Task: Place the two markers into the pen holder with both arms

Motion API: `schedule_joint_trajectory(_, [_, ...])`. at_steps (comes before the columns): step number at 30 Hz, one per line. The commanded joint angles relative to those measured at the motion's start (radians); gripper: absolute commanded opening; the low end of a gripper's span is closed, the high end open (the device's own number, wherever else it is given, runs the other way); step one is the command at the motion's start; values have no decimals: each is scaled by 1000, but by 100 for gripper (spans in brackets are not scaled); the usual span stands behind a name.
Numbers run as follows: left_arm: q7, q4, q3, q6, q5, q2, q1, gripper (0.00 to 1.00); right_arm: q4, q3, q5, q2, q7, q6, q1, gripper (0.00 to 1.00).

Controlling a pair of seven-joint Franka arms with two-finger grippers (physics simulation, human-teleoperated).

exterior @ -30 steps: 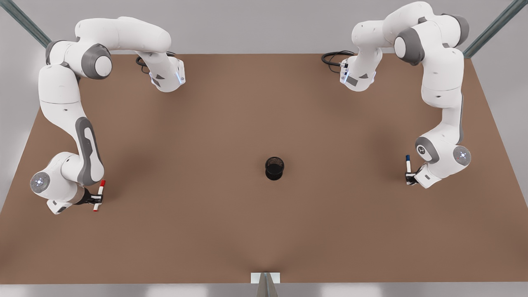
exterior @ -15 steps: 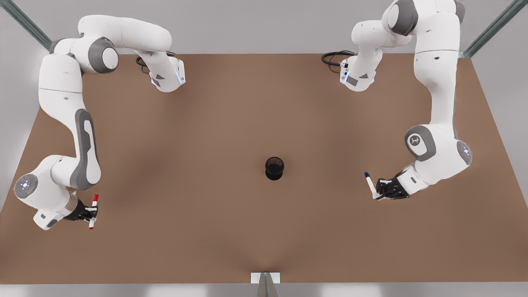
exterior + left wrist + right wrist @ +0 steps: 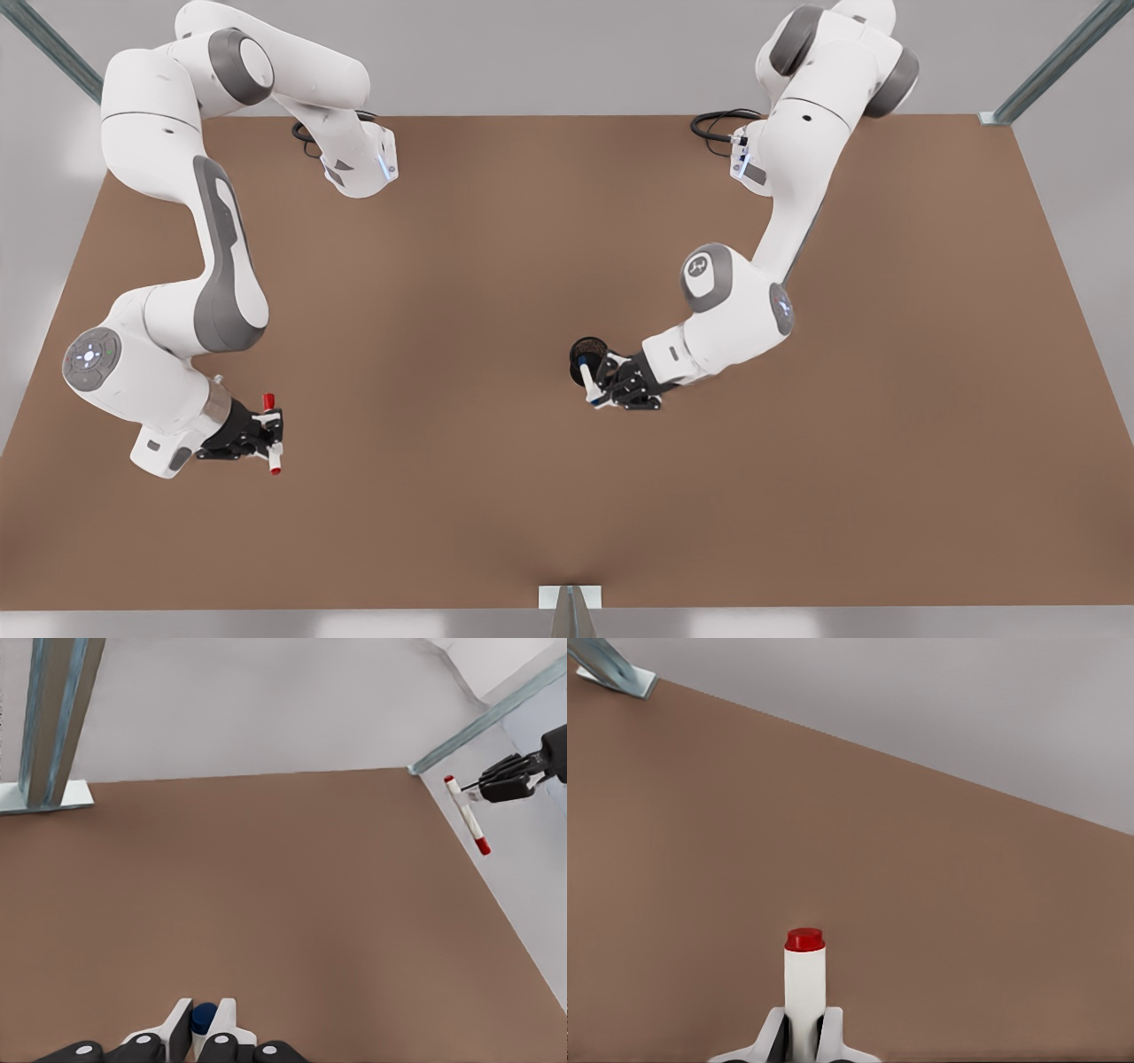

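Markers look light, stiff and slick. Left gripper (image 3: 595,387) pinches the slim white blue-capped marker (image 3: 586,379) mid-barrel, beside the black mesh pen holder (image 3: 585,348); right gripper (image 3: 271,431) pinches the white red-capped marker (image 3: 272,434), well apart from it above the brown tabletop (image 3: 461,266).

The left claw (image 3: 592,381), clamping the blue-capped marker (image 3: 586,376), is crowding the pen holder (image 3: 586,353) just right of the front view's centre, so the cup's right and lower sides are being blocked by that arm. The holder's left side is lying open: bare brown tabletop (image 3: 425,372) is stretching from it to the right claw (image 3: 271,431), which is gripping the red-capped marker (image 3: 271,432) at lower left, well apart. Black cables (image 3: 719,124) are sitting near the top edge.
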Motion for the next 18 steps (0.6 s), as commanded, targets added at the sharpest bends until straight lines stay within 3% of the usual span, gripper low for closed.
schedule_joint_trajectory(1, [169, -36, -1, 103, -36, -15, 0, 21, 0, 1, -10, -2, 124, -29, -1, 21])
schedule_joint_trajectory(13, [413, -197, -1, 192, -82, -32, -34, 21, 2, 53, -12, -6, 160, -18, 10, 21])
schedule_joint_trajectory(18, [564, -260, -1, 238, -208, -41, -51, 21, 2, 75, -12, -9, 187, -19, 10, 21])
